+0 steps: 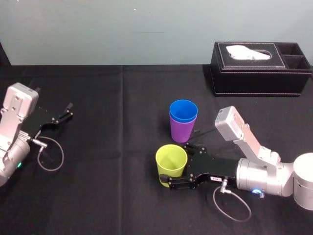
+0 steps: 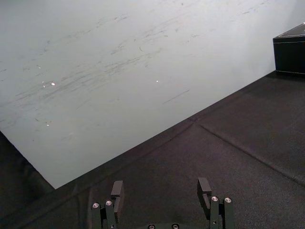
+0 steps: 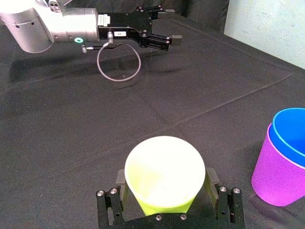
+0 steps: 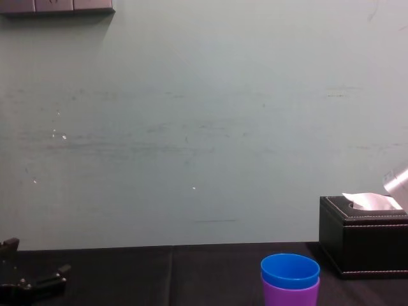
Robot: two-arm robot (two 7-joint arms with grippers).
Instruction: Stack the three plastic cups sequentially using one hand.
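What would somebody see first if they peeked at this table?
The bright yellow-green cup near the table's front, between the right tool's open jaws, stands out most against the black cloth. Just behind it sits the blue cup, nested inside the purple cup. The left tool rests open, far off on the left.

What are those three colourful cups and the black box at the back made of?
The yellow-green tapered cup, the blue cup and the purple cup it sits in look like smooth, thin plastic: even colour, soft sheen, seamless walls. The black rectangular tissue box looks like leather or imitation leather, judging by the pale stitching along its edges; which cannot be told.
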